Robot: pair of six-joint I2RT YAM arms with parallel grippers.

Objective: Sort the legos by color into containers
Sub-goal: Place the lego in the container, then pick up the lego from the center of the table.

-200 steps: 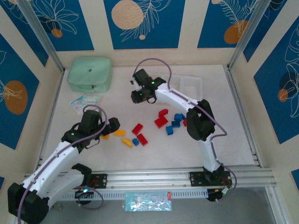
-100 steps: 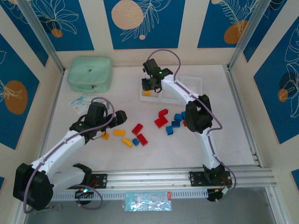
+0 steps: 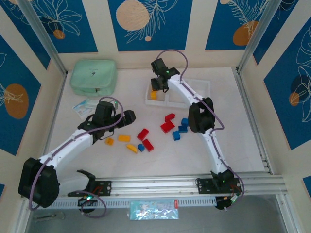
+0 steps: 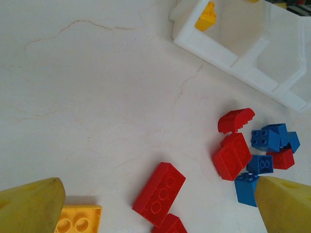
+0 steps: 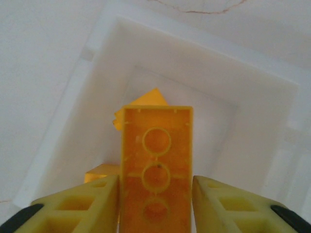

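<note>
My right gripper (image 5: 155,183) is opening to let go of a long yellow lego (image 5: 156,145) over the left compartment of the white tray (image 5: 63,126); two more yellow legos (image 5: 146,101) lie inside it. In the top view that gripper (image 3: 155,90) hangs over the tray (image 3: 208,85). My left gripper (image 3: 129,116) is open above the table, its fingers (image 4: 30,204) spread wide over a red lego (image 4: 159,194) and beside a yellow lego (image 4: 77,221). Red legos (image 3: 167,127) and blue legos (image 3: 182,128) cluster mid-table; yellow ones (image 3: 124,138) lie left of them.
A mint-green pouch (image 3: 93,76) sits at the back left with a clear plastic packet (image 3: 87,106) in front of it. The metal rail (image 3: 160,184) runs along the near edge. Cage posts and panels close in the sides.
My right gripper carried the yellow lego from left of the tray to over its left compartment. My left gripper moved forward and right, toward the red legos.
</note>
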